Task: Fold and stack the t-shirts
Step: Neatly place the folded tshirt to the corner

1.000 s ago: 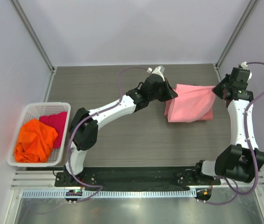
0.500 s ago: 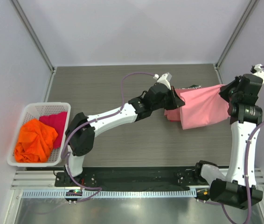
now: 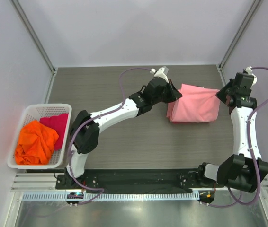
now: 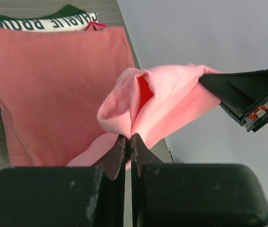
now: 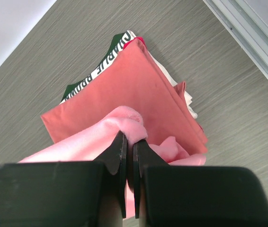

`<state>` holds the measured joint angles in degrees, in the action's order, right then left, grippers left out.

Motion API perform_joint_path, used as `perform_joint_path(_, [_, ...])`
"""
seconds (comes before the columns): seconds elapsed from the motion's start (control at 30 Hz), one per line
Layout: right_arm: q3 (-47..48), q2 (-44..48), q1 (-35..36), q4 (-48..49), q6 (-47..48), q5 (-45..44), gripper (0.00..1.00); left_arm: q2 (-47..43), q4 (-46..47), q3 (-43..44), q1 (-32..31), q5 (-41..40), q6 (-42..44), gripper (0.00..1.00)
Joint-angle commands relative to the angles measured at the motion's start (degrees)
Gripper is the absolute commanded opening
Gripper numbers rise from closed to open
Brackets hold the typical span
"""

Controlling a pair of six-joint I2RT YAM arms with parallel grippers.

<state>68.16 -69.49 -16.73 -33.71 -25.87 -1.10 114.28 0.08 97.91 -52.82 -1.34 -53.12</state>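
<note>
A light pink t-shirt (image 3: pixel 195 105) is stretched between my two grippers at the back right of the table. My left gripper (image 3: pixel 177 94) is shut on its left corner (image 4: pixel 124 109). My right gripper (image 3: pixel 220 94) is shut on its right corner (image 5: pixel 131 120). Under it lies a folded salmon-red t-shirt (image 4: pixel 53 85), seen also in the right wrist view (image 5: pixel 138 80). That one rests on a dark green shirt with dark lettering on a white band (image 4: pixel 39 23). The pink cloth hangs low over this stack and hides most of it from above.
A white lattice basket (image 3: pixel 39 107) stands at the table's left edge, holding a crumpled orange t-shirt (image 3: pixel 35 142) and a magenta one (image 3: pixel 57 123). The right wall rail (image 5: pixel 247 33) runs close beside the stack.
Half a second ago both grippers held the pink shirt farther right, hanging past the stack. They have swung back left, and the shirt now lies over the stack.
</note>
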Motion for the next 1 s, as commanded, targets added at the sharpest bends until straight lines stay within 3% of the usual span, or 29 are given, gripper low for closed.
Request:
perform_joint_path(0.0, [0.7,-2.0,-0.2,5.1,-0.7,0.4,0.01,1.6,1.6,4.6,1.4,0.2,0.9,0.00])
perform_joint_path(0.3, [2.2,-4.7,-0.2,9.0,-1.3,2.9,0.01,4.6,2.5,6.2,3.1,1.2,-0.1,0.00])
perform_joint_path(0.97, [-0.6,17.6,-0.2,-6.5,3.0,-0.9,0.01,-10.1,6.1,-9.5,-7.0,-6.4,1.1,0.00])
